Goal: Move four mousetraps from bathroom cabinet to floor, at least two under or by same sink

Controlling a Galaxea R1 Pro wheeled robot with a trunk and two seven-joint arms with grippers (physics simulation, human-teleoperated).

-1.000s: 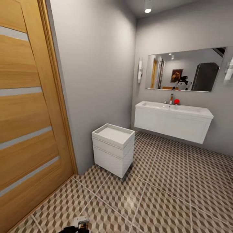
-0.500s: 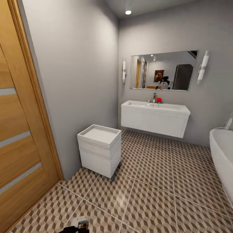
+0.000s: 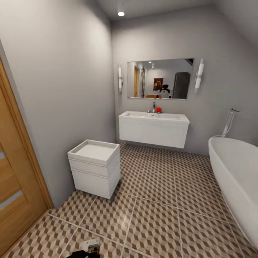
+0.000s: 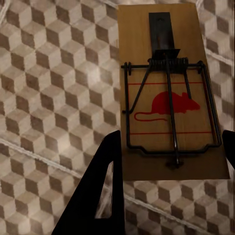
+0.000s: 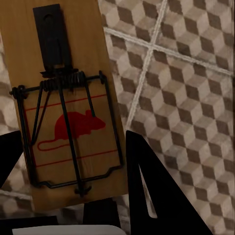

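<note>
A mousetrap (image 4: 169, 93) stays pinched in each hand (image 4: 169, 152) (image 5: 68, 161) as the view swings right, revealing the bathtub (image 3: 233, 168).

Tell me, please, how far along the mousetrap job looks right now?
Partway. Each gripper holds one mousetrap: the left gripper grips a mousetrap, the right gripper another mousetrap. No trap lies on the bathroom floor yet. Both still need setting down by the bathroom sink ahead; the other two aren't visible.
</note>
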